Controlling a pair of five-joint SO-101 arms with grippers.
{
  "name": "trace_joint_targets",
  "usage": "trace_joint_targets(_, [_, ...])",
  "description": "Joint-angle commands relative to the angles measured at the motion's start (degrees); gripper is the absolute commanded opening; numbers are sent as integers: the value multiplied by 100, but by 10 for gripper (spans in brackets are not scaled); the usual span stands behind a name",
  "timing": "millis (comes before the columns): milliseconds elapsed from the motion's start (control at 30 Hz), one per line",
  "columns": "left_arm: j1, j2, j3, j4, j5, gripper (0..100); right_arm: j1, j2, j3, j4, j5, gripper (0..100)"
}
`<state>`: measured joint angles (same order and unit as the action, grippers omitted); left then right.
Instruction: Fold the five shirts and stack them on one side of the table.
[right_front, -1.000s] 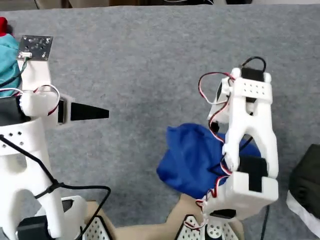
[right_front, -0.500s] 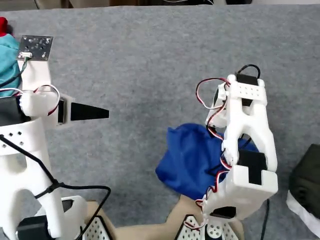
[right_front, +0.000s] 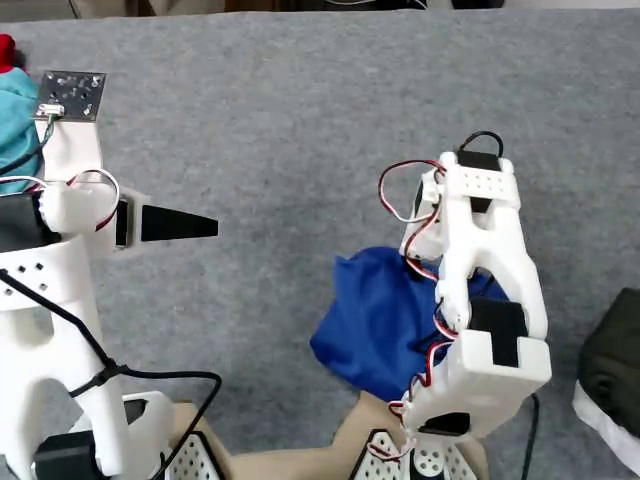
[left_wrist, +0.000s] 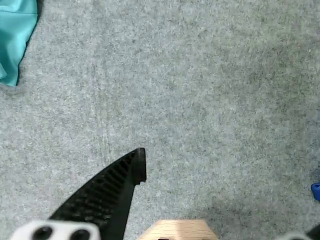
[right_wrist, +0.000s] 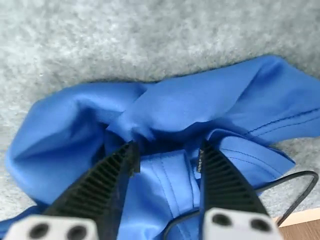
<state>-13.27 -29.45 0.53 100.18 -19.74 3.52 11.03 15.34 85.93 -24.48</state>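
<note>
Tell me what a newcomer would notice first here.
A crumpled blue shirt lies on the grey table near the arms' bases, with the right gripper open above its folds. A teal shirt lies at the table's left side.

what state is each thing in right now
blue shirt: crumpled, unfolded, on the table
teal shirt: bunched at the table's edge
dark cloth: at the opposite edge, fold unclear
right gripper: open, fingers astride a blue shirt fold
left gripper: open, holding nothing

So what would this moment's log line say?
right gripper: open, at crumpled blue shirt | left gripper: above grey table
</note>
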Motion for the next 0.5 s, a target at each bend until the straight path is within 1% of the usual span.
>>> trace_joint_targets(0, [-26,-163,9,62,-18,549,-84,-22,4,-18,-44,161])
trace_joint_targets(400, [-26,-154,9,62,-26,549,-40,-22,4,-9,-18,146])
trace_joint_targets(467, [-26,-145,9,62,-26,549,-40,-22,4,-26,220,105])
